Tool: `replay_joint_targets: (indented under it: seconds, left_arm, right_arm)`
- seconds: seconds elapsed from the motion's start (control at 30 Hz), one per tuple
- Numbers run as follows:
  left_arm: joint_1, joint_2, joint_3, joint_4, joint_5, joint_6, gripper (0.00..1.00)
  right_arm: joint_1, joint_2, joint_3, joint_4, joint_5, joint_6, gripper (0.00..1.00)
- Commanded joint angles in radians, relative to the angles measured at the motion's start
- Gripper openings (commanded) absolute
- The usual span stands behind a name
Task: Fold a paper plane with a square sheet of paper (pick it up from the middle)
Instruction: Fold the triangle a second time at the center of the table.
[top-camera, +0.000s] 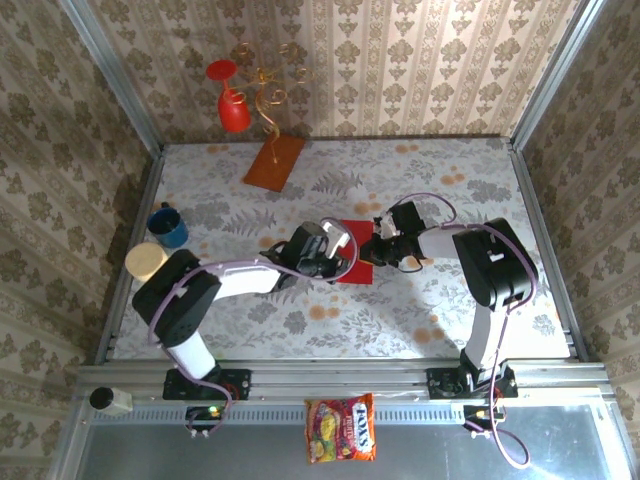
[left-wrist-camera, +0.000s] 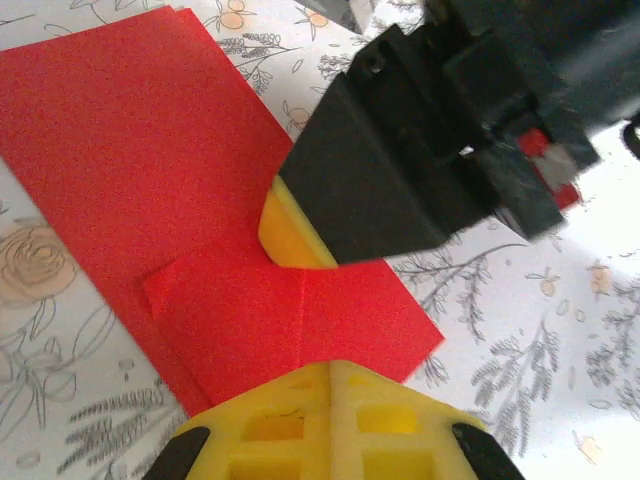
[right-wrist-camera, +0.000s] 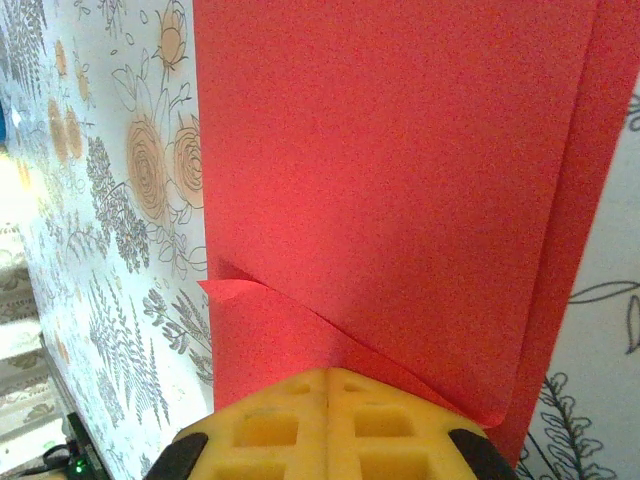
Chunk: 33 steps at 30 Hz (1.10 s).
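Note:
The square sheet of paper (top-camera: 357, 270) is bright red and lies part-folded, in overlapping layers, on the floral table mid-way between the arms. In the left wrist view the paper (left-wrist-camera: 130, 150) shows a folded flap with a centre crease, and my left gripper (left-wrist-camera: 330, 368) is shut with its yellow tips just above that flap. The right gripper's yellow fingertip (left-wrist-camera: 292, 238) presses the sheet just beyond. In the right wrist view my right gripper (right-wrist-camera: 328, 375) is shut, tips down on the paper (right-wrist-camera: 400, 150) beside a slanting fold and a lifted corner (right-wrist-camera: 225, 288). From above, the left gripper (top-camera: 345, 252) and right gripper (top-camera: 376, 250) meet over the sheet.
An orange-brown board (top-camera: 274, 161) lies at the back with a red goblet (top-camera: 233, 105) and a gold wire stand (top-camera: 268, 90) behind it. A blue cup (top-camera: 168, 226) and a beige cup (top-camera: 148, 261) sit at the left edge. A candy bag (top-camera: 341, 428) lies by the front rail.

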Motion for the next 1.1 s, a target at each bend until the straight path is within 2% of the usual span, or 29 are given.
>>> replay_joint_targets:
  seconds: [0.0,0.23,0.47,0.63,0.87,1.07]
  left_arm:
    - [0.021,0.080,0.037,-0.054,0.041,0.051,0.00]
    - [0.037,0.175,0.040,-0.056,0.040,0.071,0.00]
    - [0.037,0.189,-0.027,-0.020,0.038,0.058,0.00]
    - [0.036,0.193,-0.057,-0.002,0.035,0.051,0.00]
    - [0.036,0.204,-0.072,0.011,0.038,0.050,0.00]
    - [0.036,0.206,-0.080,0.018,0.044,0.042,0.00]
  right_arm:
    - [0.031,0.084,-0.068,-0.092,0.179,0.002,0.00]
    - [0.053,0.041,-0.061,-0.129,0.181,-0.001,0.00]
    - [0.035,0.062,0.091,-0.279,0.224,-0.038,0.00]
    - [0.014,0.089,0.155,-0.318,0.235,-0.046,0.01]
    - [-0.038,0.104,0.177,-0.324,0.237,-0.053,0.16]
    - [-0.104,0.107,0.204,-0.333,0.236,-0.049,0.21]
